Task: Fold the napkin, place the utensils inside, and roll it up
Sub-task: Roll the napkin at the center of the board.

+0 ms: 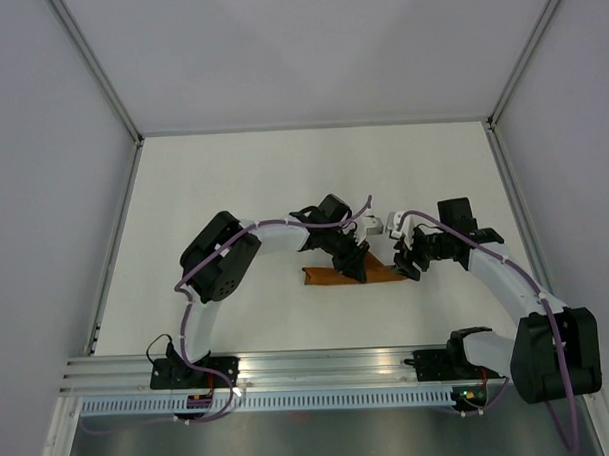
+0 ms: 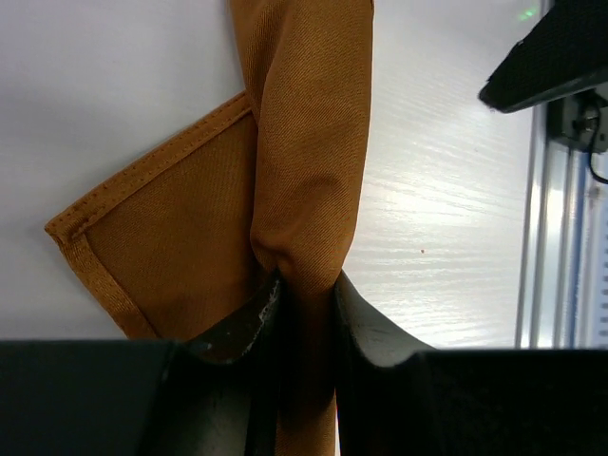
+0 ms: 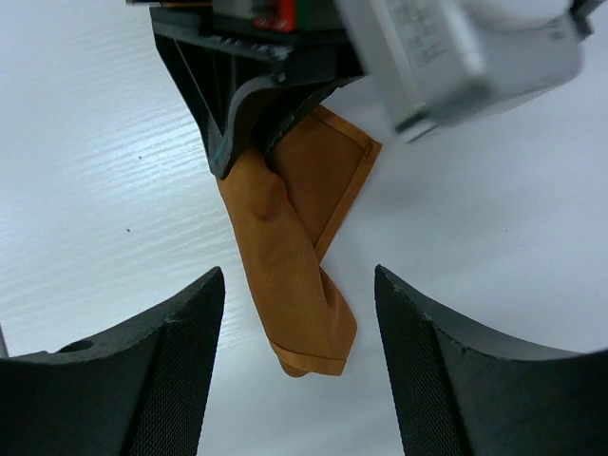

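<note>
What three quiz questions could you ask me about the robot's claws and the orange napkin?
1. Pick one: which claw pinches the napkin? A) left B) right C) both
2. True or false: the right claw is shut tight.
3. Short answer: is the napkin spread out flat or bundled into a narrow roll?

Key
1. A: the left claw squeezes the roll between its fingers.
2. False: the right claw stands open above the napkin's end, holding nothing.
3. Bundled into a narrow roll, with one flap sticking out.
</note>
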You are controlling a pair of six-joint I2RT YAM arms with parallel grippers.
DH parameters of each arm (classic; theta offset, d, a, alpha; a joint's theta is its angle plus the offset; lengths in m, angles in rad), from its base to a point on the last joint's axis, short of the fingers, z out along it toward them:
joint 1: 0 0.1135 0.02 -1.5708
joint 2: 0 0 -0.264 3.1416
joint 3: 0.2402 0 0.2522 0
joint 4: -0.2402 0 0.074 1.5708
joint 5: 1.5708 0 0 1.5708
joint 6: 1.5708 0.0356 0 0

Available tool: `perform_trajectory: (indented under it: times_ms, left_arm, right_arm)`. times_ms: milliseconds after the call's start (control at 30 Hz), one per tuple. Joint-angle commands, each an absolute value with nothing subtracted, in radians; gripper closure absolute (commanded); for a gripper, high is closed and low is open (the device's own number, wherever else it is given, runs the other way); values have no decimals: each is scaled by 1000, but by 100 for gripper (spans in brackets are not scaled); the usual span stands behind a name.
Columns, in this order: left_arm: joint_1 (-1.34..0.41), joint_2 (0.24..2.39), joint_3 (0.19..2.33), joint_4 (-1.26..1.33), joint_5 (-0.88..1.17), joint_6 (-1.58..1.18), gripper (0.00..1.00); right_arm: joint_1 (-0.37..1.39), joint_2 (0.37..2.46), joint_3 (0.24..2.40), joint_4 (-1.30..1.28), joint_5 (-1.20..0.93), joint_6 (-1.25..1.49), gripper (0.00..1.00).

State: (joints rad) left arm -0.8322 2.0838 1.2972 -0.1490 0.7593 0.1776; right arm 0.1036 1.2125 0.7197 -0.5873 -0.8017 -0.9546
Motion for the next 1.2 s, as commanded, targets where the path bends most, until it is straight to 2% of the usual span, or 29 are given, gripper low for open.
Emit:
perform_trajectory:
  times_ms: [0, 400, 933, 1100, 1167]
  left_arm:
    - [-822, 2203, 1302, -385, 808, 130, 97]
    - [-807, 2290, 1393, -459, 816, 68, 97]
    - [-804, 2318, 1437, -483, 795, 48, 97]
    - [-804, 2316, 1439, -483, 788, 48, 97]
    - [-804, 2313, 1442, -483, 792, 48, 97]
  right_arm:
    - [152, 1126, 635, -408, -752, -953, 29]
    - [394, 1153, 532, -256, -577, -894, 29]
    - [472, 1224, 508, -239, -548, -873, 30]
    - [489, 1258, 505, -216, -529, -870, 34]
    - [489, 1270, 505, -210, -522, -868, 40]
